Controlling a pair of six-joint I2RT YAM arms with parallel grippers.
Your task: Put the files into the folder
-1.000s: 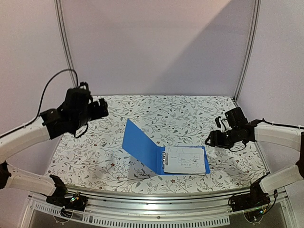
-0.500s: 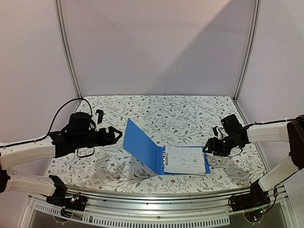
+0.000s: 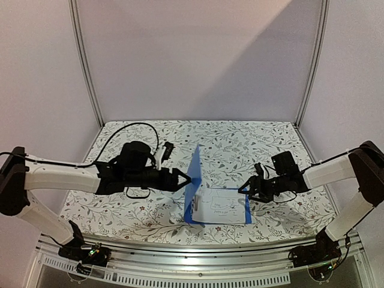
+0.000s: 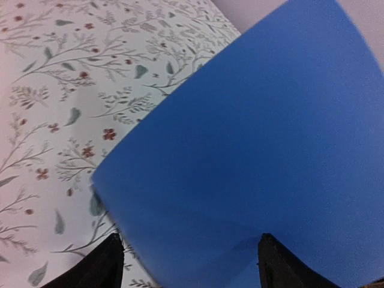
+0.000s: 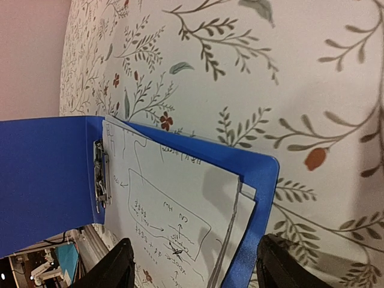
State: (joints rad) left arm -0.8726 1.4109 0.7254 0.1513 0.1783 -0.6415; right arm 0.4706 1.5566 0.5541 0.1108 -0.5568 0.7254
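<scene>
The blue folder (image 3: 193, 180) lies open mid-table, its left cover raised nearly upright. The files (image 3: 221, 207), white sheets with black handwriting, lie on its flat right cover beside the metal rings (image 5: 101, 177). My left gripper (image 3: 185, 177) is open, its fingertips against the outer face of the raised cover (image 4: 258, 138), which fills the left wrist view. My right gripper (image 3: 243, 189) is open and low over the folder's right edge (image 5: 259, 216); the files (image 5: 168, 210) lie between its fingers without being held.
The table (image 3: 234, 144) has a floral-patterned cloth. White walls and metal posts enclose the back and sides. The metal rail (image 3: 198, 264) runs along the near edge.
My left gripper moved right and pushed the folder's left cover up from a slant to nearly upright. My right gripper moved left and down to the folder's right edge.
</scene>
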